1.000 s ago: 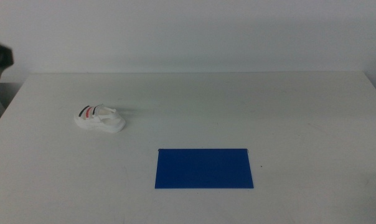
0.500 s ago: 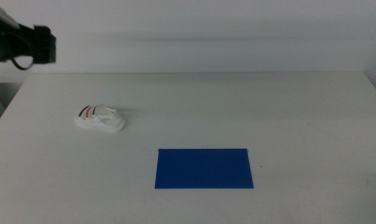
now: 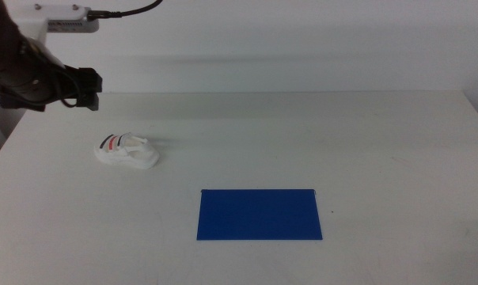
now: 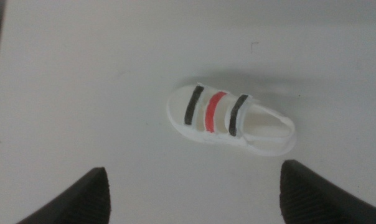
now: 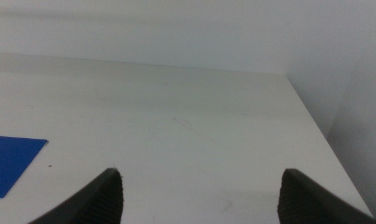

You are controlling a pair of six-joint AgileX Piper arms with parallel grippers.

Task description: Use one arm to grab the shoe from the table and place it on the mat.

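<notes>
Middle view: left arm (image 3: 33, 75) reaching in from the far left, above the table (image 3: 381, 142), left gripper (image 3: 87, 87) up and apart from the shoe (image 3: 127, 150), which lies on the table's left part, well left of and farther than the blue mat (image 3: 259, 214). Left wrist view: shoe's black and red straps plain, jaws spread wide, shoe centred beyond, untouched. Right wrist view: right gripper (image 5: 200, 186) spread wide, holding nothing, mat corner only.

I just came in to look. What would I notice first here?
Probably the mat, deep blue on the white table near the front edge. Next, the small white shoe with black and red straps, lying to the left of it. The left gripper hangs above the shoe, fingers wide apart.
</notes>
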